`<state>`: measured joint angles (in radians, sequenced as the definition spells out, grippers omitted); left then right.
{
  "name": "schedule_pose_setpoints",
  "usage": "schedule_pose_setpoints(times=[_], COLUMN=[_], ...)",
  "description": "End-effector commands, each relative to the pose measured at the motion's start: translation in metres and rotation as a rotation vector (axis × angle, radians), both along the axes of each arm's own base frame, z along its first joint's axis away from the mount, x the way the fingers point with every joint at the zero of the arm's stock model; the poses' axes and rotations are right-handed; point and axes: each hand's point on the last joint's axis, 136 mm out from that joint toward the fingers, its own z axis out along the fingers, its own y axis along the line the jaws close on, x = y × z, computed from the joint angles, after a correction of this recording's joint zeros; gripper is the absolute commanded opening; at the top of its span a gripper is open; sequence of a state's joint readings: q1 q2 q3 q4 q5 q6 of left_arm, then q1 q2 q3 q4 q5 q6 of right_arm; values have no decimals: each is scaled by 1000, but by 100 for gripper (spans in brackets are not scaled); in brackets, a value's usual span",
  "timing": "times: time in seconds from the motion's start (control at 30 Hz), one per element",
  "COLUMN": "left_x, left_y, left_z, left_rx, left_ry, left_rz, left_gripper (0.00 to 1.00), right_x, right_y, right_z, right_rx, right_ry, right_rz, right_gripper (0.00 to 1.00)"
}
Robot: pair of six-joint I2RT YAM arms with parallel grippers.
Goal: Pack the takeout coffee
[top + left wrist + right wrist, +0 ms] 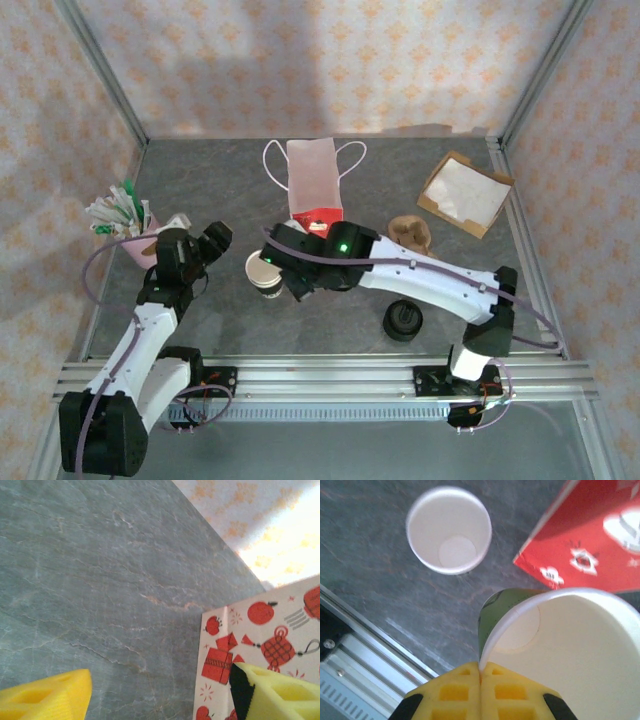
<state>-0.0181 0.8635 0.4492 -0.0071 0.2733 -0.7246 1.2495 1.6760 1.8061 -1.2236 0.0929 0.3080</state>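
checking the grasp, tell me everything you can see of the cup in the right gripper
The cup is small and paper, cream inside with a rolled rim and an olive outer wall, lidless and empty. The right gripper is shut on its rim, one yellow finger inside, one outside. It is near a corner of the red-printed bag, apart from a second open cup. Its base is clear of the table.

Uneven, bright light; the wallpaper [285, 545] glares white, and the red bag [590, 535] blurs softly.
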Motion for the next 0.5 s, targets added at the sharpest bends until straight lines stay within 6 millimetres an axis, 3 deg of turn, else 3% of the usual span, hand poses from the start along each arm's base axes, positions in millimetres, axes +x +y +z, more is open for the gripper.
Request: schedule_pose_setpoints(times=[0.0,0.23,0.47], left_x=[2,2,2], left_y=[-5,-24,-31], left_z=[14,21,24], left_rx=[85,144,171], left_ry=[-38,-63,-75], left_rz=[-22,-82,-105], left_gripper=[79,88,89], right_x=[-3,-1,3], right_y=[-14,-47,-51], right_z=[-3,-56,-94], right_rx=[60,-20,-29], right_ry=[-10,14,55], right_rz=[-77,-182,-227], right_gripper=[0,0,0])
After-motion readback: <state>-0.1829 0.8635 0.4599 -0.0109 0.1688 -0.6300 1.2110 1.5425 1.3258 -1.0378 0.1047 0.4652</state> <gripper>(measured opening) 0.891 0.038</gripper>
